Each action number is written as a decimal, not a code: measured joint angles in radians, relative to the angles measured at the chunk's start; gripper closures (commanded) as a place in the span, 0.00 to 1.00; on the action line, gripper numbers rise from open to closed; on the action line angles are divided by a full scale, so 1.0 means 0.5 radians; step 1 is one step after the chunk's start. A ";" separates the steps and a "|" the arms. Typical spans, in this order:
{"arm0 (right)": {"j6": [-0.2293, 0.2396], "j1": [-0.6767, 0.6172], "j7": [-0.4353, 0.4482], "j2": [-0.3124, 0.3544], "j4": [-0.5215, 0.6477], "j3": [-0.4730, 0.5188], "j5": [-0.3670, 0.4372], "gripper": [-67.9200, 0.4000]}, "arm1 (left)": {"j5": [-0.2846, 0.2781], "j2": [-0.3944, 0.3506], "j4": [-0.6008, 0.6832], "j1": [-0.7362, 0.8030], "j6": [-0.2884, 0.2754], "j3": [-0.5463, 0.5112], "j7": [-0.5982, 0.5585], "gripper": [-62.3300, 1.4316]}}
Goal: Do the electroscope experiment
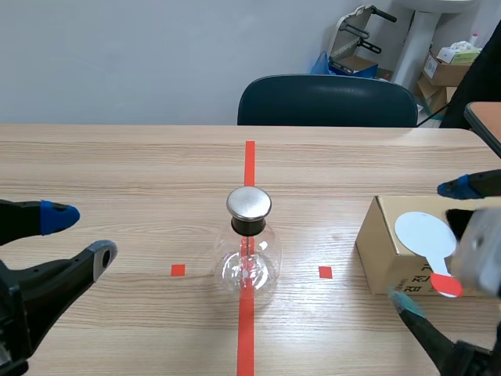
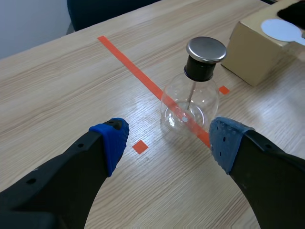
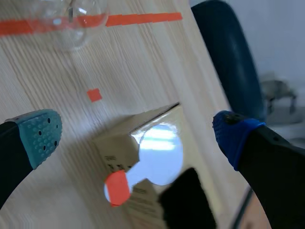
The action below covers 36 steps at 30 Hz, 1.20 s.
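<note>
One clear, steel-capped electroscope stands; left hand and right hand gape apart.

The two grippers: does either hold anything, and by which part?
Nothing is held. The left gripper is open facing the glass flask; the right gripper is open over the white paddle.

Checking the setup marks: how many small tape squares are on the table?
2 squares: one left of the flask, one between it and the box; the box could hide others.
</note>
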 measured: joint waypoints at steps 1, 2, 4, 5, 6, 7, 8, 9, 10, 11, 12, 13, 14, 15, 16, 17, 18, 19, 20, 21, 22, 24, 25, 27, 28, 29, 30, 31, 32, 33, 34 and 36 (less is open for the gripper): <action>-0.093 -0.050 0.046 -0.009 0.002 0.000 -0.163 0.00 | 0.000 -0.031 0.000 0.000 0.001 0.008 0.000 0.37; -0.179 -0.103 0.082 -0.028 0.001 0.000 -0.334 0.00 | 0.000 -0.063 0.000 0.000 -0.003 0.019 0.001 0.37; -0.356 -0.210 0.159 -0.089 -0.012 0.000 -0.608 0.00 | 0.000 -0.132 0.000 0.000 -0.042 0.055 0.000 0.37; -0.460 -0.256 0.194 -0.126 -0.027 0.000 -0.703 0.00 | 0.000 -0.170 0.000 0.000 -0.051 0.077 -0.002 0.37; -0.568 -0.295 0.220 -0.163 -0.053 0.000 -0.785 0.00 | 0.000 -0.208 0.000 0.000 -0.051 0.100 -0.002 0.37; -0.666 -0.321 0.237 -0.197 -0.087 0.000 -0.854 0.00 | 0.000 -0.244 -0.001 0.000 -0.051 0.120 -0.005 0.37; -0.750 -0.334 0.245 -0.230 -0.127 0.000 -0.908 0.00 | 0.000 -0.279 -0.001 0.000 -0.051 0.136 -0.010 0.37; -0.822 -0.337 0.252 -0.262 -0.171 0.000 -0.958 0.00 | 0.001 -0.316 -0.001 0.000 -0.050 0.148 -0.024 0.37; -0.896 -0.335 0.250 -0.295 -0.226 0.000 -1.017 0.00 | 0.001 -0.353 -0.001 0.000 -0.050 0.162 -0.053 0.37; -0.945 -0.330 0.250 -0.319 -0.272 0.000 -1.059 0.00 | 0.000 -0.388 -0.001 0.000 -0.051 0.173 -0.079 0.37; -0.999 -0.326 0.250 -0.341 -0.324 0.000 -1.104 0.00 | 0.000 -0.423 -0.001 0.000 -0.052 0.189 -0.101 0.37; -1.039 -0.322 0.249 -0.356 -0.377 0.000 -1.144 0.00 | 0.001 -0.459 -0.001 -0.001 -0.056 0.205 -0.105 0.37; -1.080 -0.314 0.243 -0.365 -0.431 -0.008 -1.161 0.00 | 0.001 -0.496 -0.001 0.000 -0.065 0.223 -0.124 0.37; -1.140 -0.302 0.237 -0.366 -0.486 -0.025 -1.163 0.00 | 0.000 -0.533 -0.001 0.000 -0.074 0.241 -0.153 0.37; -1.207 -0.281 0.219 -0.367 -0.542 -0.052 -1.165 0.00 | 0.000 -0.568 -0.001 0.000 -0.093 0.264 -0.179 0.37; -1.271 -0.253 0.187 -0.366 -0.593 -0.085 -1.182 0.00 | 0.000 -0.603 -0.001 0.000 -0.099 0.288 -0.195 0.37; -1.319 -0.218 0.148 -0.366 -0.642 -0.119 -1.202 0.00 | 0.000 -0.637 -0.001 0.000 -0.104 0.312 -0.206 0.37; -1.366 -0.182 0.105 -0.365 -0.690 -0.151 -1.214 0.00 | 0.001 -0.670 -0.001 0.000 -0.108 0.338 -0.228 0.37; -1.421 -0.143 0.064 -0.365 -0.734 -0.179 -1.215 0.00 | 0.001 -0.701 -0.001 0.000 -0.114 0.363 -0.272 0.37; -1.476 -0.105 0.028 -0.365 -0.773 -0.205 -1.215 0.00 | 0.000 -0.732 0.000 0.000 -0.130 0.387 -0.313 0.37; -1.522 -0.068 0.006 -0.365 -0.806 -0.227 -1.215 0.00 | 0.001 -0.761 0.006 0.000 -0.140 0.411 -0.333 0.37; -1.592 0.003 -0.066 -0.361 -0.860 -0.268 -1.237 0.00 | 0.001 -0.809 0.027 0.000 -0.140 0.454 -0.359 0.37; -1.602 0.037 -0.097 -0.362 -0.880 -0.288 -1.243 0.00 | 0.001 -0.829 0.038 0.000 -0.140 0.472 -0.367 0.37; -1.603 0.098 -0.160 -0.361 -0.916 -0.331 -1.245 0.00 | 0.001 -0.869 0.062 0.000 -0.140 0.501 -0.407 0.37; -1.604 0.125 -0.180 -0.361 -0.933 -0.350 -1.247 0.00 | 0.000 -0.887 0.076 0.000 -0.140 0.513 -0.420 0.37; -1.603 0.149 -0.203 -0.362 -0.951 -0.370 -1.257 0.00 | 0.000 -0.906 0.088 0.000 -0.140 0.526 -0.440 0.37; -1.603 0.174 -0.224 -0.362 -0.971 -0.388 -1.261 0.00 | 0.000 -0.923 0.098 0.000 -0.140 0.541 -0.456 0.37; -1.602 0.198 -0.242 -0.362 -0.990 -0.404 -1.263 0.00 | 0.000 -0.940 0.111 0.000 -0.140 0.555 -0.456 0.37; -1.602 0.224 -0.256 -0.362 -1.011 -0.417 -1.267 0.00 | 0.001 -0.955 0.123 0.000 -0.140 0.570 -0.462 0.37; -1.602 0.246 -0.275 -0.362 -1.030 -0.426 -1.267 0.00 | 0.001 -0.970 0.134 0.000 -0.140 0.583 -0.476 0.37; -1.602 0.271 -0.291 -0.362 -1.048 -0.436 -1.267 0.00 | 0.000 -0.982 0.143 0.000 -0.140 0.595 -0.496 0.37; -1.603 0.321 -0.305 -0.362 -1.086 -0.455 -1.267 0.00 | 0.000 -0.987 0.168 0.000 -0.140 0.610 -0.499 0.37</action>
